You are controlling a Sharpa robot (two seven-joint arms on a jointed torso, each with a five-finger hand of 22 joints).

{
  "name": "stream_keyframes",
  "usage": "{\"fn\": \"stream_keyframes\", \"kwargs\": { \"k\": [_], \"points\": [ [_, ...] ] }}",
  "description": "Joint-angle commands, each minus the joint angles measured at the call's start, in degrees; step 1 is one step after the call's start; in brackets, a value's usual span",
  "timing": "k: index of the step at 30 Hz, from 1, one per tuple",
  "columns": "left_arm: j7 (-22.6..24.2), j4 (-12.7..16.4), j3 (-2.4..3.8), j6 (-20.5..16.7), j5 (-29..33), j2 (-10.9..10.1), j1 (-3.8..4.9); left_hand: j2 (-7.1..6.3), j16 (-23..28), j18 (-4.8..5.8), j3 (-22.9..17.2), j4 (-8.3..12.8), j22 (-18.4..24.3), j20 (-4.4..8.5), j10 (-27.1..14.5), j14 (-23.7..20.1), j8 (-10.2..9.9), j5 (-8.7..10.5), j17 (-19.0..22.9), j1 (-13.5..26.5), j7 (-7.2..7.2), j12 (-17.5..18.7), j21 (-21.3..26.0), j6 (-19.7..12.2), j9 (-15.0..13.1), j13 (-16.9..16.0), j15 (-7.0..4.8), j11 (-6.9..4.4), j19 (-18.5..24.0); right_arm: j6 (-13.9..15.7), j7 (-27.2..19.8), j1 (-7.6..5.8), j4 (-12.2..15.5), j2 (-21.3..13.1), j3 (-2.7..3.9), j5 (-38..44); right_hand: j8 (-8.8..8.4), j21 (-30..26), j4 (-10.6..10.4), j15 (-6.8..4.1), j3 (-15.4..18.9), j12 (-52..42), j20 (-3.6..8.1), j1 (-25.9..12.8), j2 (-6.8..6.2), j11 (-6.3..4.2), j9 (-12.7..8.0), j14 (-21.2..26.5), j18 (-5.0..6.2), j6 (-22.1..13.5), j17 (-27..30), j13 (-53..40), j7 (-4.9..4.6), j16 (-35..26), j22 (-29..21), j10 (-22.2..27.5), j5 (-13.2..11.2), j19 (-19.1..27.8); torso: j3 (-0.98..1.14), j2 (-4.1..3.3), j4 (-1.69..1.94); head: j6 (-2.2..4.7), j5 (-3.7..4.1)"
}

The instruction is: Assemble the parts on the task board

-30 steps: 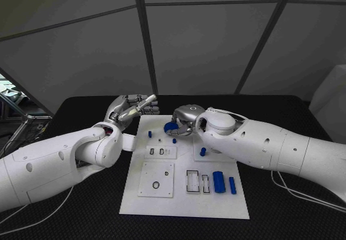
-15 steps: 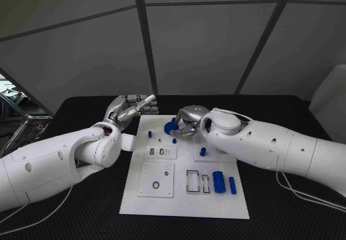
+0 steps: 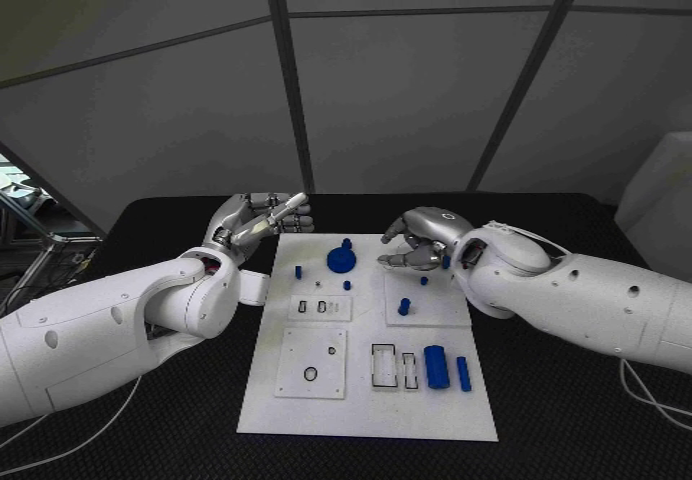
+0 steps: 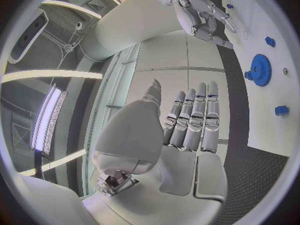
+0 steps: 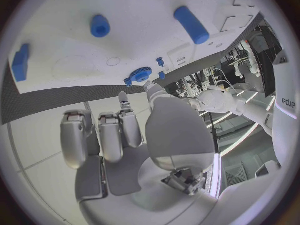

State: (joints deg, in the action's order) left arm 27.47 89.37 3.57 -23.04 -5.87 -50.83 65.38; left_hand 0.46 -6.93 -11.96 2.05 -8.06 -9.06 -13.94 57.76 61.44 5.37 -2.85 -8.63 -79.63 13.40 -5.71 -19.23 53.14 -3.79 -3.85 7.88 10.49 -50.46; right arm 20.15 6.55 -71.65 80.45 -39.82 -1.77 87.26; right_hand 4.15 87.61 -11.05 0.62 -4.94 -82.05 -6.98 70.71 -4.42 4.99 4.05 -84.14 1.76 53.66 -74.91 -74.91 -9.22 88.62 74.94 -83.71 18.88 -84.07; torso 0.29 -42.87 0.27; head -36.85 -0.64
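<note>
The white task board [image 3: 368, 400] lies in the middle of the black table. A blue gear [image 3: 342, 259] stands on the board's far end, and nothing touches it. My right hand [image 3: 417, 247] hovers just to the right of the gear, fingers loosely bent and holding nothing. My left hand [image 3: 260, 221] floats off the board's far left corner, fingers straight and empty. The left wrist view shows the gear [image 4: 260, 70], my right hand [image 4: 203, 12] and my left hand [image 4: 187, 130]. The right wrist view shows my right hand [image 5: 119, 135], the gear [image 5: 140, 76] and the board [image 5: 137, 45].
Small blue pegs [image 3: 299, 270] [image 3: 346, 284] [image 3: 405, 305] stand on the board. A blue cylinder [image 3: 436, 366] and a blue bar [image 3: 463, 372] lie near its right edge beside rectangular slots [image 3: 387, 362]. Black table [image 3: 577, 420] surrounds the board.
My right hand has let go of the blue gear and drawn away to the right. The gear stays standing on the board. My left hand has barely moved.
</note>
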Motion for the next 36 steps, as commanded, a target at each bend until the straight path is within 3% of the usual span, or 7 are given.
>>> {"fn": "stream_keyframes", "kwargs": {
  "k": [1, 5, 10, 14, 22, 27, 36],
  "points": [
    [0.2, 0.0, 0.06, 0.5, -0.1, -0.1, 0.09, 0.55, 0.3, 1.58, -0.1, 0.3, 0.1, -0.03, -0.4, -0.1, -0.4, -0.08, -0.1, 0.0, 0.06, 0.3, 0.1, -0.2, 0.0, 0.0, -0.07, 0.02, 0.4, 2.3, -8.6, -0.16, 1.0, -3.2, 0.15, -12.3, 0.30, -0.5, 1.5, -0.36, 0.3, 0.6, 0.17, 2.2, -0.23, -0.68, 0.1, -4.9, -0.20, 1.0, -10.9, -6.4, 0.17, -0.6, 8.6, 0.4, -1.7, -0.7, 0.04, 0.22, -0.39, 0.16, -0.03],
    [0.2, 0.0, 0.06, 0.6, -0.1, 0.0, 0.09, 0.55, 0.3, 1.58, -0.1, 0.3, 0.1, -0.03, -0.3, -0.1, -0.4, -0.08, -0.1, 0.0, 0.05, 0.3, 0.1, -0.2, 0.0, 0.0, -0.07, 0.02, 0.4, 0.3, -11.9, -0.18, 0.5, -7.2, 0.21, -16.2, 0.34, -0.6, 3.6, -0.67, 0.3, 0.8, 0.45, 5.4, -0.58, -1.07, 0.1, -4.8, -0.18, 1.7, -10.8, -6.3, 0.57, -0.6, 8.5, 0.5, -2.8, -0.6, 0.15, 0.32, -0.70, 0.32, 0.13],
    [0.2, 0.0, 0.05, 0.7, -0.1, 0.2, 0.08, 0.59, 0.3, 1.57, -0.1, 0.4, 0.1, -0.03, -0.2, -0.1, -0.3, -0.08, -0.1, -0.1, 0.00, 0.3, 0.1, -0.1, 0.0, 0.0, -0.08, -0.02, 0.4, -1.1, -13.4, -0.17, -1.3, -9.4, 0.22, -17.5, 0.11, -0.6, 5.6, -0.93, 0.2, 1.0, 0.73, 8.1, -0.73, -1.30, 0.0, -4.9, -0.18, 1.9, -10.7, -6.2, 0.76, -0.7, 8.5, 0.5, -3.0, -0.6, 0.21, 0.25, -0.62, 0.49, 0.89],
    [0.3, -0.1, 0.05, 0.8, -0.1, 0.3, 0.07, 0.59, 0.3, 1.57, -0.1, 0.4, 0.1, -0.03, -0.2, -0.1, -0.3, -0.08, -0.1, -0.1, 0.00, 0.3, 0.1, -0.1, 0.0, 0.0, -0.08, -0.02, 0.4, -1.6, -14.1, -0.14, -3.4, -9.5, 0.21, -17.5, -0.16, -0.7, 6.2, -0.89, 0.2, 1.2, 0.75, 9.0, -0.81, -1.25, -0.1, -4.9, -0.16, 1.6, -10.8, -6.1, 0.66, -0.7, 8.4, 0.7, -3.0, -0.6, 0.31, 0.16, -0.60, 0.56, 1.36],
    [0.3, -0.3, 0.04, 0.9, -0.1, 0.5, 0.05, 0.59, 0.3, 1.57, -0.1, 0.4, 0.1, -0.03, -0.2, -0.1, -0.3, -0.08, -0.1, -0.1, 0.00, 0.3, 0.1, -0.1, 0.0, 0.0, -0.08, -0.02, 0.4, -2.7, -14.4, -0.01, -6.3, -8.7, 0.20, -16.7, -0.53, -0.9, 6.5, -0.72, 0.4, 1.6, 0.66, 9.2, -0.92, -1.03, -0.3, -4.8, -0.08, 0.6, -10.7, -5.7, 0.38, -0.7, 8.1, 1.0, -3.1, -0.3, 0.19, 0.16, -0.42, 0.42, 1.78],
    [0.3, -0.5, 0.04, 0.9, -0.1, 0.7, 0.03, 0.59, 0.3, 1.57, -0.1, 0.4, 0.1, -0.03, -0.2, -0.1, -0.3, -0.08, -0.1, -0.1, 0.00, 0.3, 0.1, -0.1, 0.0, 0.0, -0.08, -0.02, 0.4, -3.6, -14.4, 0.34, -7.2, -8.3, 0.20, -16.1, -0.56, -1.0, 6.6, -0.69, 0.5, 1.7, 0.64, 9.2, -0.93, -0.99, -0.3, -4.8, -0.05, 0.5, -10.6, -5.7, 0.34, -0.8, 7.9, 1.0, -3.1, -0.2, 0.11, 0.15, -0.59, 0.37, 1.66],
    [0.2, -0.7, 0.04, 0.8, -0.1, 0.8, 0.02, 0.59, 0.3, 1.57, -0.1, 0.4, 0.1, -0.03, -0.2, -0.1, -0.3, -0.08, -0.1, -0.1, 0.00, 0.3, 0.1, -0.1, 0.0, 0.0, -0.08, -0.02, 0.4, -5.1, -14.3, 0.81, -7.6, -8.2, 0.20, -15.3, 0.07, -1.0, 6.5, -0.52, 0.7, 1.5, 0.49, 9.0, -0.68, -0.81, 0.0, -4.9, -0.06, 1.4, -10.7, -5.9, 0.14, -0.7, 8.0, 0.9, -3.0, -0.2, 0.06, 0.22, -0.47, 0.13, 1.93]
  ]
}}
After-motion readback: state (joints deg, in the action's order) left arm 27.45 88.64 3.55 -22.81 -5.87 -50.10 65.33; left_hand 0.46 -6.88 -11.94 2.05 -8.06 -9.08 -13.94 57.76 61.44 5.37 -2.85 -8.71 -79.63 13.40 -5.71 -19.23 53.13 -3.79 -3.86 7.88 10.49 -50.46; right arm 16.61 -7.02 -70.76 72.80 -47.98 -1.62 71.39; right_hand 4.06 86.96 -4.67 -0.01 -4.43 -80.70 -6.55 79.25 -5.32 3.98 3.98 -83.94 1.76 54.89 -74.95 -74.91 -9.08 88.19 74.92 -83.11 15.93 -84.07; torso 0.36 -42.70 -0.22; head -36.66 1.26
